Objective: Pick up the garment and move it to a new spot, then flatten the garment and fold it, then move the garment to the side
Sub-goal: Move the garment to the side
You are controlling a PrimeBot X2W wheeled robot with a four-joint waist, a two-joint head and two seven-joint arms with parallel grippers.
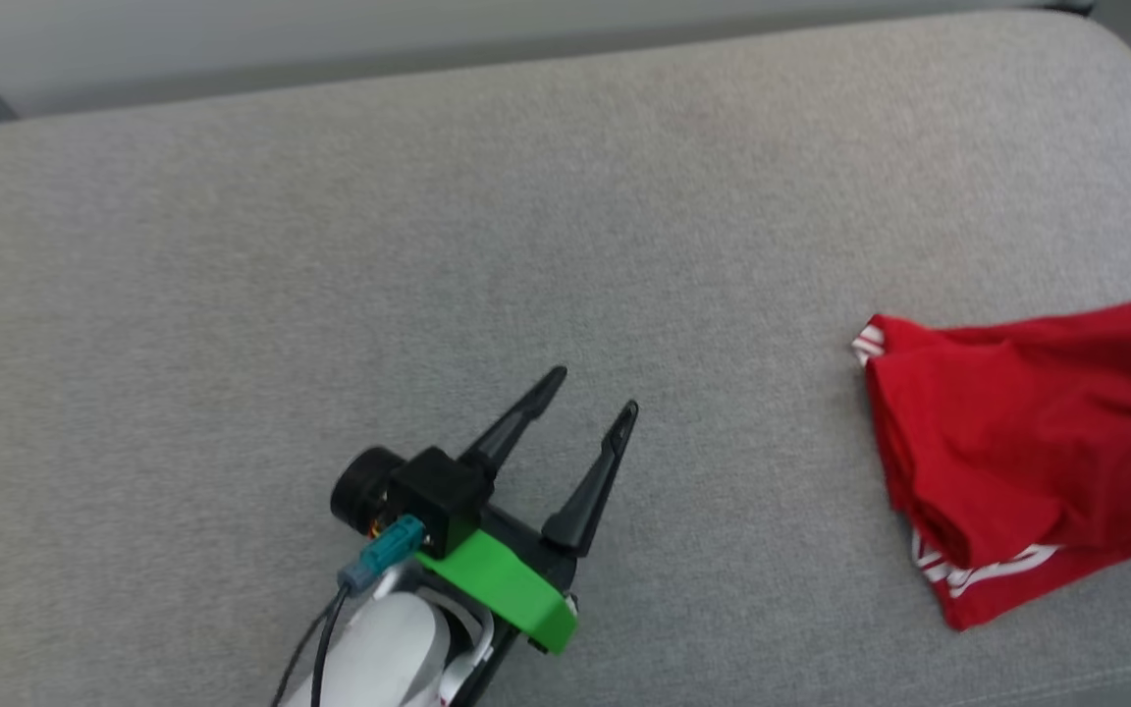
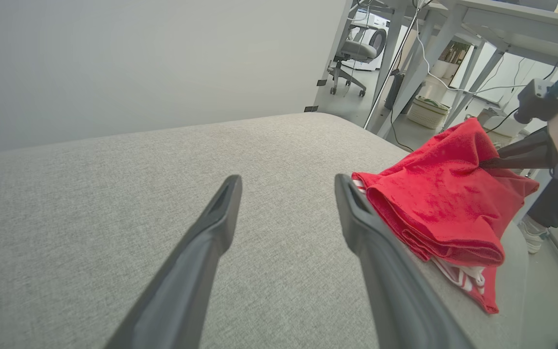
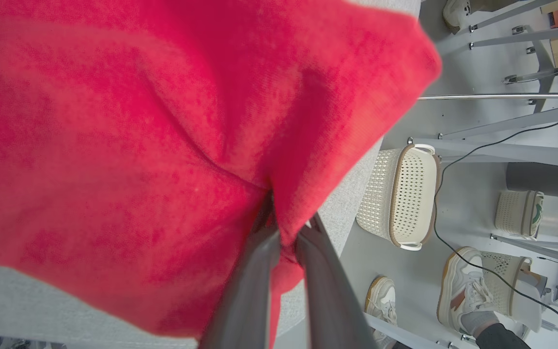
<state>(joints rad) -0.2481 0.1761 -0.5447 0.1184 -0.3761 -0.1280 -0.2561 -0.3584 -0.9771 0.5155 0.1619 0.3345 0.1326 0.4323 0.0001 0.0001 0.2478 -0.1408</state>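
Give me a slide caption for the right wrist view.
Right claw pinching a fold of the red shirt on the grey cushion.

The crumpled red jersey T-shirt runs off the head view's right edge, its folds hiding the sleeves but for slivers of striped trim. The dark fingertips of the right gripper are buried in the cloth.

The garment is soft matt knit; the cushion is coarse grey woven fabric.
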